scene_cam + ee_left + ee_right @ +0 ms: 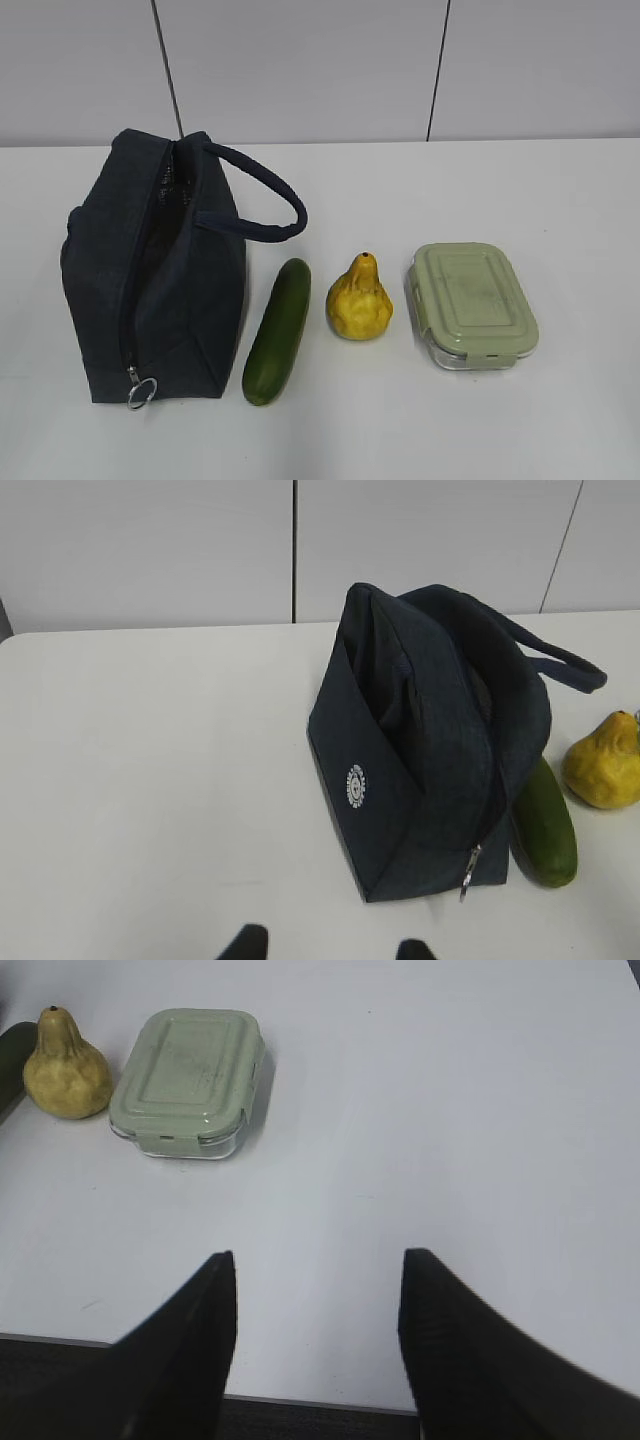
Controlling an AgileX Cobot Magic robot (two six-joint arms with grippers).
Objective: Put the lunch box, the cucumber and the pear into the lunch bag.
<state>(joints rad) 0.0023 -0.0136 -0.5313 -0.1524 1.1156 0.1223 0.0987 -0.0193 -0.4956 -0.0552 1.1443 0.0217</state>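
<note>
Exterior view: on the white tabletop [560, 200], from left to right, stand a dark navy fabric lunch bag [155, 280], its zip line running front to back with the silver ring pull nearest; a long dark green cucumber [278, 332] just beside it, lengthwise front to back; a small bumpy yellow pear [358, 301], neck up; and a sage-lidded rectangular glass lunch box [472, 303]. Left gripper [331, 950] and right gripper [316, 1310] hover parted, holding nothing.

Bright, even light; soft short shadows, all views sharp.
</note>
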